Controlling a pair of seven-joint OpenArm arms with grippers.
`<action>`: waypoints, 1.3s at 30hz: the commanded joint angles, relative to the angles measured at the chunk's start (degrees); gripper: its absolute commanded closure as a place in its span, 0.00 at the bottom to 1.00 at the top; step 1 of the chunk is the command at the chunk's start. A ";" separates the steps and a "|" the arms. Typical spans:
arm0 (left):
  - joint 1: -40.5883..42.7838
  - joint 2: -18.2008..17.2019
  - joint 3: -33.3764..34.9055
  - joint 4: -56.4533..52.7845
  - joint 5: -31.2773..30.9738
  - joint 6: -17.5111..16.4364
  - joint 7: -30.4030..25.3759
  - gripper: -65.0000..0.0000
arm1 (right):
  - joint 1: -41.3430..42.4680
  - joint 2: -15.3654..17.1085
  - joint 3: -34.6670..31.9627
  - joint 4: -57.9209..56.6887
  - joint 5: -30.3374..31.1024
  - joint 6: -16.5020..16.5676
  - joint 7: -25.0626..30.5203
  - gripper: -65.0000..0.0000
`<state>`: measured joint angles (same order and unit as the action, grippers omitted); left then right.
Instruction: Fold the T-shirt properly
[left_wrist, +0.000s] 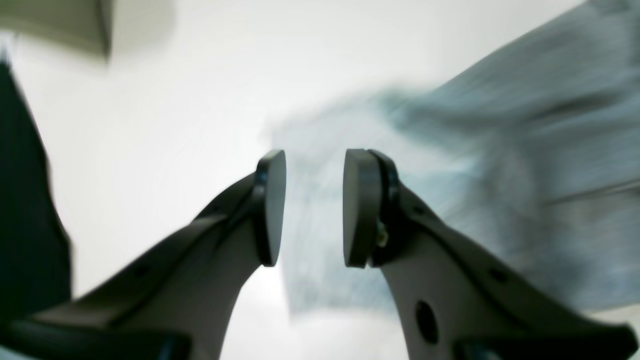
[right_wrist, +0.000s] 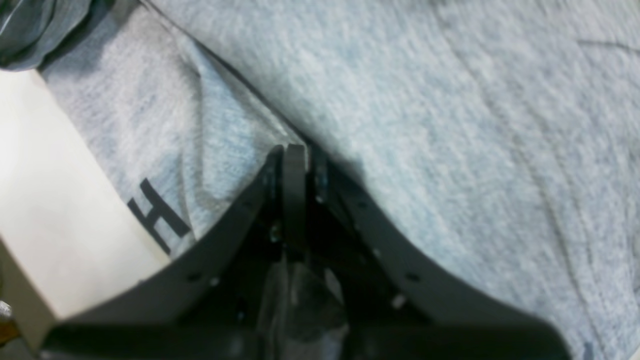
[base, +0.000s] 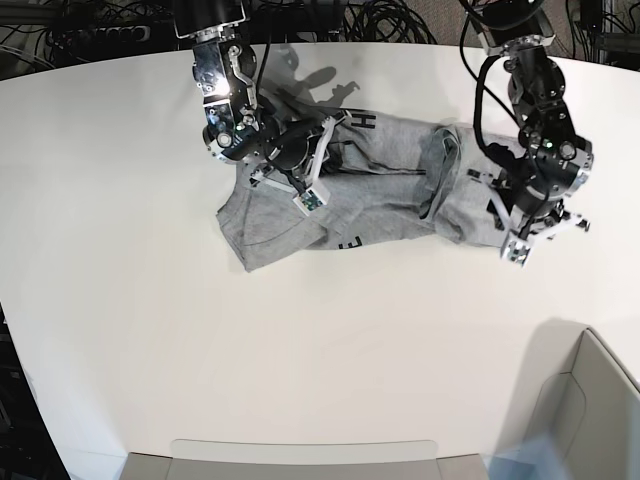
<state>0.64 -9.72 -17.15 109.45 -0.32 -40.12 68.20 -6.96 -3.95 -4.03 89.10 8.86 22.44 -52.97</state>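
Observation:
The heather-grey T-shirt (base: 390, 190) lies crumpled across the middle of the white table (base: 150, 320), partly folded over itself. Black letters show at its far edge and near edge, and an H (right_wrist: 157, 215) appears in the right wrist view. My right gripper (right_wrist: 295, 150) is shut on a fold of the T-shirt (right_wrist: 425, 125) near its far edge, seen in the base view as right gripper (base: 328, 135). My left gripper (left_wrist: 314, 205) is open with nothing between its pads, well above the blurred T-shirt (left_wrist: 525, 150) at its right end, where the left gripper (base: 497, 200) hovers.
A grey bin (base: 590, 400) stands at the near right corner. A flat grey tray (base: 300, 460) lies along the near edge. Cables (base: 100, 30) run behind the table's far edge.

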 joint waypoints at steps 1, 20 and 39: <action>-0.07 -1.05 -0.83 0.05 -0.43 0.12 -0.73 0.69 | 0.50 0.47 0.74 2.11 1.47 -0.50 0.18 0.99; 1.95 -0.35 1.63 -7.07 -0.52 0.12 -2.49 0.82 | -0.99 5.92 1.88 6.24 16.94 -0.50 -0.08 0.99; 0.72 0.88 0.14 -17.62 -0.52 0.12 -4.07 0.82 | -0.82 7.33 1.97 9.14 22.04 -0.77 -0.08 0.99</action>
<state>1.10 -8.84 -16.86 91.98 -1.87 -39.99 63.37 -8.56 3.33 -2.13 97.03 29.82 21.76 -54.04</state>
